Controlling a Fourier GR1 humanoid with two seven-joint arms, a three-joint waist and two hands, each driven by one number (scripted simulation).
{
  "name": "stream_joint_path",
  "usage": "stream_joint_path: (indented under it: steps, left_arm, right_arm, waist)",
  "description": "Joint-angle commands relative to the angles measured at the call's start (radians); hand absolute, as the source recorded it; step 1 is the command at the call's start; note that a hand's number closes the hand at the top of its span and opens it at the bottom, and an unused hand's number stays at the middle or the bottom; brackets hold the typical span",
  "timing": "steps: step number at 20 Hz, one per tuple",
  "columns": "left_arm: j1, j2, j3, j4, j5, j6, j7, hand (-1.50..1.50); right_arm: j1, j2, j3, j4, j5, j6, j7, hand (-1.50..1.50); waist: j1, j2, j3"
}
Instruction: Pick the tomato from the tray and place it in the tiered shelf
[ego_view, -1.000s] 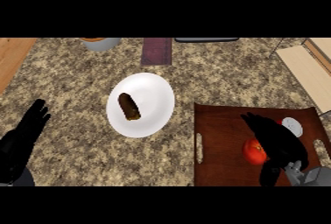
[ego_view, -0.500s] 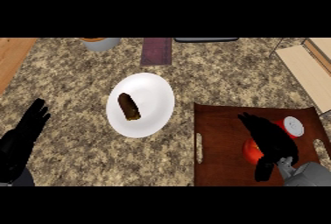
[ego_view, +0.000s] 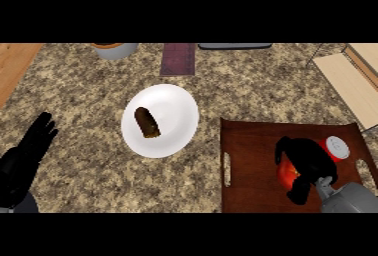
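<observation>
Right hand (ego_view: 304, 156) at lower right has now curled down round the tomato (ego_view: 286, 173) on the tray (ego_view: 251, 142), so lifting looks next.

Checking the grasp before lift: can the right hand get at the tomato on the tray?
Looks like yes. The right hand sits over the tomato on the tray, fingers curled round it, nothing between them. The red can with a white top stands beside the hand, not in the way.

Red tomato (ego_view: 286, 173) lies on the brown tray (ego_view: 251, 145), partly hidden.
</observation>
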Motion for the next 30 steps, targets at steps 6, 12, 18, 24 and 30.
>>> stream_joint_path:
  steps: [6,12,18,24,30]
  left_arm:
    - [-0.012,0.004,0.040,0.136,0.017,-0.032,-0.029,0.00]
    - [0.004,-0.001,0.000,0.057,-0.015,0.026,0.015,0.00]
    - [0.010,0.007,-0.020,-0.003,0.008,0.007,0.031,0.00]
    - [-0.009,0.005,-0.037,0.057,-0.020,0.022,0.014,0.00]
    - [-0.005,-0.001,-0.028,0.055,0.001,0.042,0.020,0.00]
  right_arm:
    - [-0.009,-0.006,-0.022,0.006,0.076,-0.074,-0.066,1.50]
    - [-0.130,0.064,-0.249,0.102,0.055,-0.145,0.228,1.50]
    - [-0.313,0.129,-0.410,0.266,0.184,-0.297,0.650,1.50]
    - [-0.584,0.179,-0.471,0.321,0.295,-0.289,0.848,1.50]
    - [-0.717,0.245,-0.541,0.267,0.408,-0.357,0.907,1.50]
  waist:
    - [-0.007,0.024,-0.041]
    - [0.001,0.033,-0.041]
    - [0.049,0.042,-0.043]
    - [0.036,0.034,-0.045]
    - [0.003,0.021,-0.044]
